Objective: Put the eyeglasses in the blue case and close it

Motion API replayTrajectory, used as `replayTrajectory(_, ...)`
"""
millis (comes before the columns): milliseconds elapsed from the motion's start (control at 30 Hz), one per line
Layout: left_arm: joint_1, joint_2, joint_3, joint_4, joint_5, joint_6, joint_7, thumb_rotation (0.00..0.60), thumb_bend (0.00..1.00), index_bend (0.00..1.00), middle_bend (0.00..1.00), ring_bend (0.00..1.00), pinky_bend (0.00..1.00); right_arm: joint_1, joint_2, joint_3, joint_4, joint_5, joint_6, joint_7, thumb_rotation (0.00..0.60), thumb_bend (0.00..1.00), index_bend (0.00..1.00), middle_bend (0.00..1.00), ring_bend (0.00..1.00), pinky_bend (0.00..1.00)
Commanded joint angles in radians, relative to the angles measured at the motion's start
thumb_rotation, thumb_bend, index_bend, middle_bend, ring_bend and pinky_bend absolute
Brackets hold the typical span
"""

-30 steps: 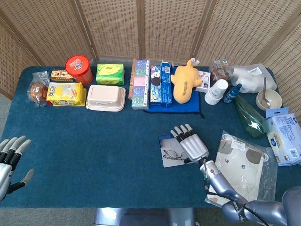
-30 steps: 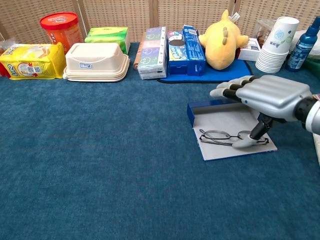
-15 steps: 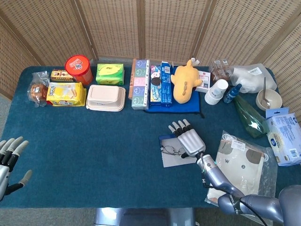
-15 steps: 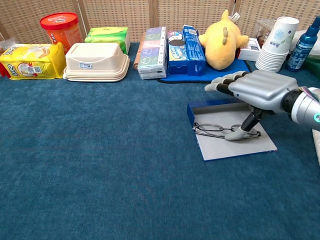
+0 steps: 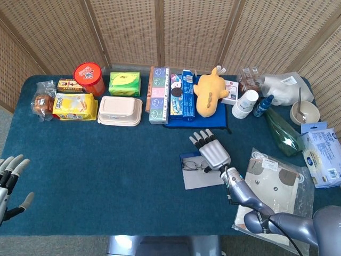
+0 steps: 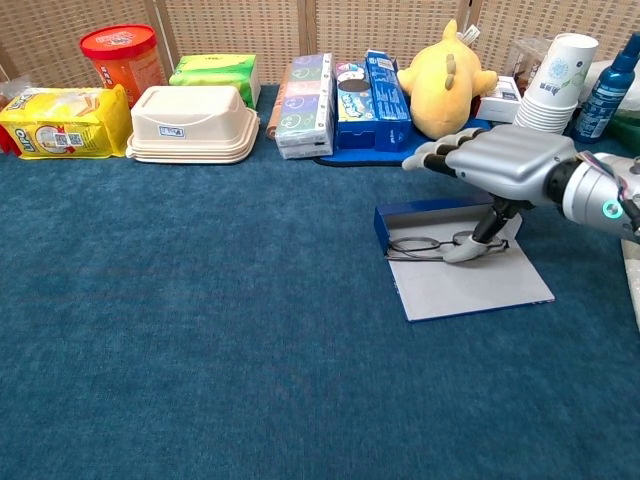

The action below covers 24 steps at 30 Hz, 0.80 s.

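Chest view shows my right hand stretched flat over the blue case, palm down, fingers extended side by side toward the plush. My thumb drops below the palm and its tip presses on the eyeglasses, near the right lens. Nothing is pinched; the frames lie under the thumb only, so I hold nothing. The eyeglasses lie on the pale inner face of the open case, at its far end, just beside the low blue wall, with the left lens close to the case's left edge. The case lies flat and open on the table.

From the head view the same right hand covers the upper right part of the case, and the eyeglasses peek out to its left. My left hand hangs at the near left edge of the table, well apart from the case, fingers spread and clasping nothing.

Along the far side of the table stand a red canister, a green packet, a yellow packet, a cream lidded box, upright cartons, and a yellow plush toy on a blue mat. To the right are a stack of paper cups, a blue bottle, a bowl and a clear bag lying beside my right forearm.
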State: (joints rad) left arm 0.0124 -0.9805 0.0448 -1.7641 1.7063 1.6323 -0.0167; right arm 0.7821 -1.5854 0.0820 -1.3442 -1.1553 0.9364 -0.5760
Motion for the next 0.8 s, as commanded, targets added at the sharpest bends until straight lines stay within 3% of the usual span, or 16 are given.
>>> replayTrajectory(33, 0.000, -0.001, -0.001, 0.001, -0.001, -0.001, 0.000, 0.600, 0.31, 0.06, 0.06, 0.00, 0.00, 0.005, -0.003, 0.007, 0.010, 0.005, -0.008, 0.000, 0.300, 0.03, 0.00, 0.00, 0.00, 0.05)
replayTrajectory(800, -0.005, -0.007, -0.006, 0.006, -0.015, -0.013, -0.002, 0.600, 0.31, 0.06, 0.06, 0.00, 0.00, 0.058, -0.029, 0.065, 0.063, 0.080, -0.064, -0.025, 0.300, 0.02, 0.00, 0.00, 0.00, 0.05)
